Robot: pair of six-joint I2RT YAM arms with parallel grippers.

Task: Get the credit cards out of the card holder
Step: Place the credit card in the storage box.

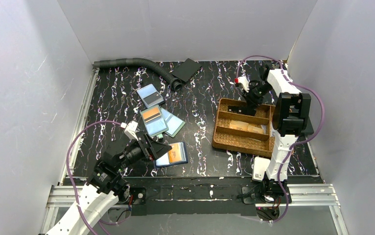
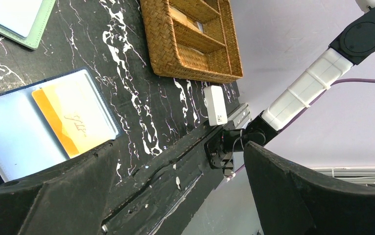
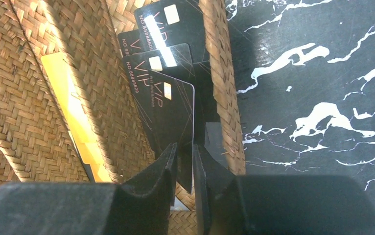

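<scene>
Two arms — left gripper [image 2: 179, 147] wide by the card holder [image 2: 14, 132], right gripper [image 3: 184, 147] narrow around a black card [image 3: 171, 107].

Card holder [image 1: 166, 160] and cards.
Navy holder lay open, flat; orange card [image 2: 73, 125] in its clear sleeve. Black cards [image 3: 168, 105] stood tilted in woven tray [image 3: 29, 98].
</scene>
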